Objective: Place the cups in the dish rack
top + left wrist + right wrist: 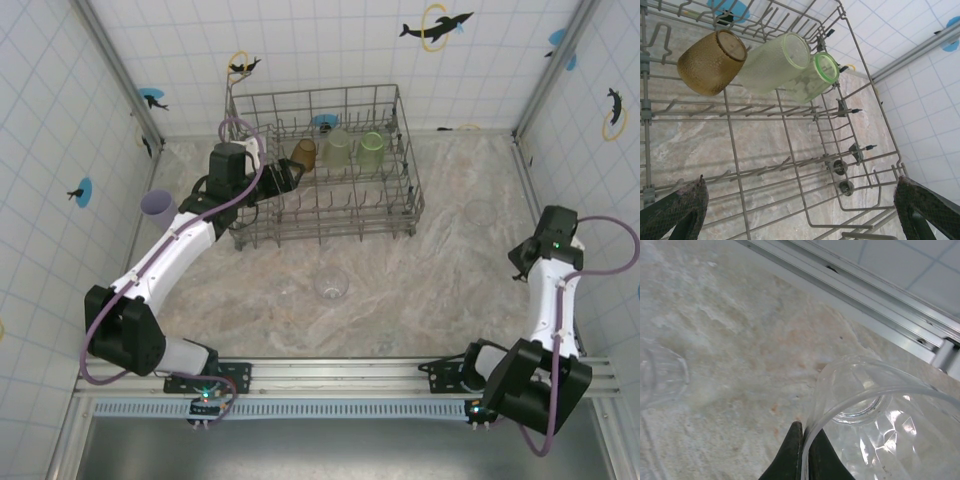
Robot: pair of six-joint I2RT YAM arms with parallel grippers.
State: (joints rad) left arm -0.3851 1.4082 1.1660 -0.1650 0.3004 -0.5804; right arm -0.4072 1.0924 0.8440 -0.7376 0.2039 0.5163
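Reaches left arm forward into dish rack (330, 225), left gripper (802, 215) spread to full width, holding nothing. Amber cup (710, 62), pale green cup (772, 62) and second green cup (815, 77) propped on tines ahead of jaws, upper left. Bends right arm low over table (740, 330), right gripper (802, 455) pinched tight on rim of clear cup (875, 425) (one finger inside, one outside) — another clear cup (660, 375) left of jaws.

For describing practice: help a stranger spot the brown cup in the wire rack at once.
Find the grey wire dish rack at the back of the table. Three cups sit in a row along its far side. The amber-brown cup is leftmost, the only dark one beside two pale green cups.
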